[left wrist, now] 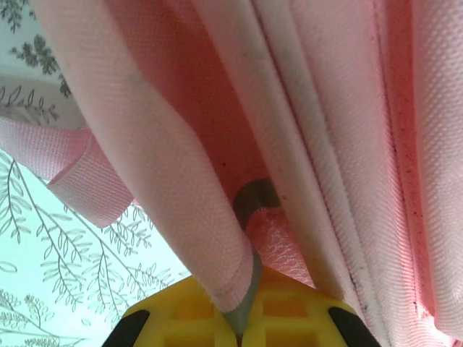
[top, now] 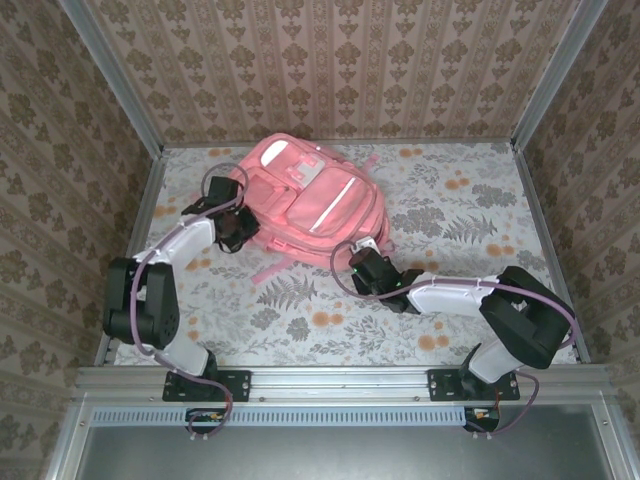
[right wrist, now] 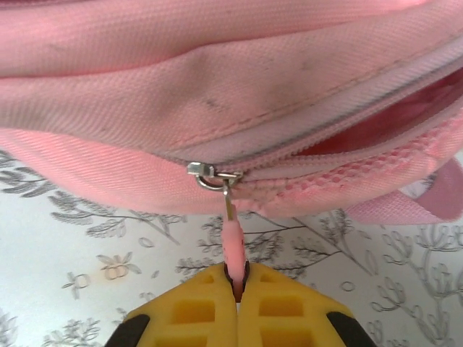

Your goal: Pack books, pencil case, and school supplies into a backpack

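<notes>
At the left of the top view, the left gripper (top: pixel 238 226) is pressed against the left flank of the backpack (top: pixel 312 195). In its own wrist view the yellow fingers (left wrist: pixel 181 316) are seen drawn together on a thin grey strip that comes out from under a fold of pink cloth. A flat pink strap (left wrist: pixel 79 173) is draped beside that fold over the leaf-printed table (top: pixel 450 200). The backpack is laid flat in the middle of the far half of the table, front side up and turned slightly askew. It is made of pink woven fabric with several stacked front pockets, pale trim along the seams and a lighter panel at its far end (its main body is by far the largest thing on the table). At its near right corner the right gripper (top: pixel 366 266) is set. There the jaws are seen closed tight on the pink zipper pull (right wrist: pixel 233 249), which hangs from the metal slider (right wrist: pixel 206 173). To the right of the slider the zip is parted, with darker pink lining and mesh shown in the gap.
</notes>
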`<act>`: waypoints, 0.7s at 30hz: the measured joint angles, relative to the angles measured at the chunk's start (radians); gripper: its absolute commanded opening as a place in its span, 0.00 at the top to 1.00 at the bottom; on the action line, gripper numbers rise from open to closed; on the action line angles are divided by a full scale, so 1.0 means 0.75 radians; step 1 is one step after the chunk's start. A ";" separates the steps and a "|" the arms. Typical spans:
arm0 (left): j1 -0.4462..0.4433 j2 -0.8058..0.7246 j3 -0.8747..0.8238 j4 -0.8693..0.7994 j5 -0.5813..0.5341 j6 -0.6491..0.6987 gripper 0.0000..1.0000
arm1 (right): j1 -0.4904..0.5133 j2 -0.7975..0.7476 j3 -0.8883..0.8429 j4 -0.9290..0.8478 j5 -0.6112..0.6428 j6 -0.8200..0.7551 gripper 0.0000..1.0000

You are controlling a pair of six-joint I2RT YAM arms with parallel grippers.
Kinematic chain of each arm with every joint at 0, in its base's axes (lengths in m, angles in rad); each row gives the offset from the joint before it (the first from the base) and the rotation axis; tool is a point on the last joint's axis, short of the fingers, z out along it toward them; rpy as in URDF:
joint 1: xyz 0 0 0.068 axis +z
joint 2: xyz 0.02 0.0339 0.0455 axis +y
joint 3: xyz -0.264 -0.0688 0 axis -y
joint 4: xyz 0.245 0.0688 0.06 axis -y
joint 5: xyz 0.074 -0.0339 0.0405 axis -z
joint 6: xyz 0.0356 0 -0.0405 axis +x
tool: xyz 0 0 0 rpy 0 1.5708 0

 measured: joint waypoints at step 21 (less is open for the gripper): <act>-0.719 -0.157 -0.079 0.053 -0.093 -0.580 0.35 | 0.030 0.023 0.107 -0.064 -0.102 0.002 1.00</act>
